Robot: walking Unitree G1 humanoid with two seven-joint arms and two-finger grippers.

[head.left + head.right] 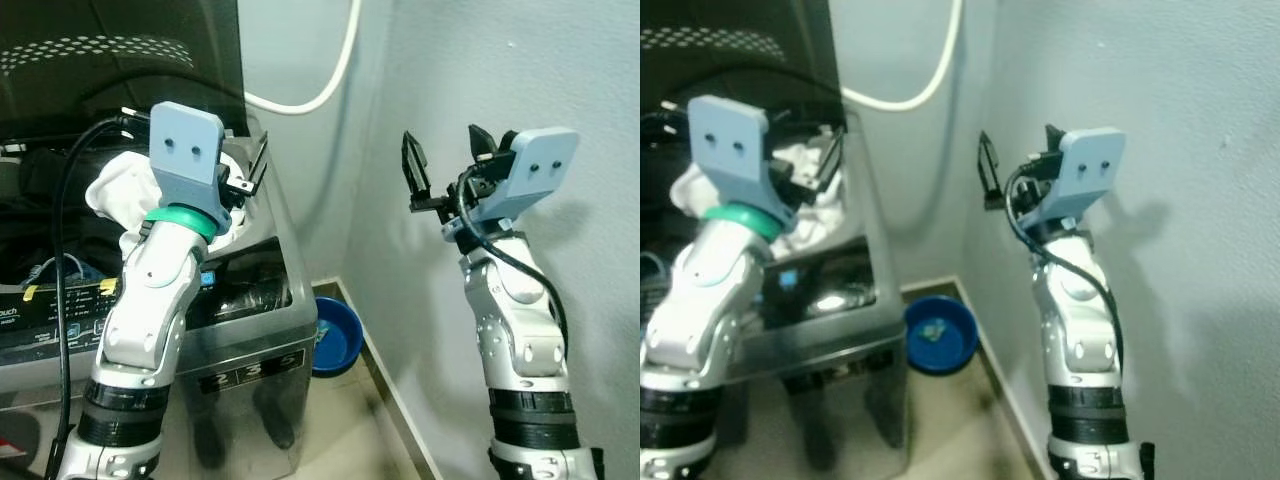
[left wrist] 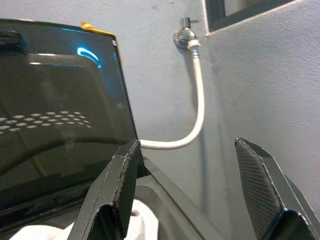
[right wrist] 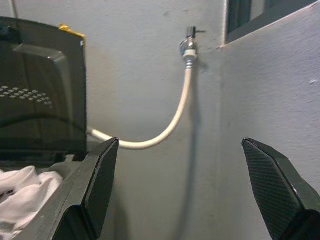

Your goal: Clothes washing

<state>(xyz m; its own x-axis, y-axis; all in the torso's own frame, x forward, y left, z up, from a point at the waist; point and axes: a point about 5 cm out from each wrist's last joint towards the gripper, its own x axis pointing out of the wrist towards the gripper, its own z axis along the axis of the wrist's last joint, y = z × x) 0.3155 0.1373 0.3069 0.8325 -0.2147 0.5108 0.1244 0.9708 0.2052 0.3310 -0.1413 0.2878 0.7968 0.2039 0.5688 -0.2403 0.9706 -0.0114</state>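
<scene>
A silver top-loading washing machine (image 1: pixel 262 330) stands at the left with its dark lid (image 1: pixel 120 60) raised. A white garment (image 1: pixel 118 190) lies bunched on the machine's rim at the tub opening, with dark laundry (image 1: pixel 40 175) behind it in the tub. My left gripper (image 1: pixel 250 170) is held just above the rim, right beside the white garment, open with nothing between its fingers. The garment's edge (image 2: pixel 142 225) shows below the left fingers. My right gripper (image 1: pixel 441 135) is raised in the air to the right of the machine, near the wall, open and empty.
A white hose (image 1: pixel 322 85) curves from a wall tap (image 2: pixel 184 37) down behind the machine. A blue basin (image 1: pixel 337 335) sits on the floor in the corner beside the machine. The grey wall (image 1: pixel 560 80) stands close on the right.
</scene>
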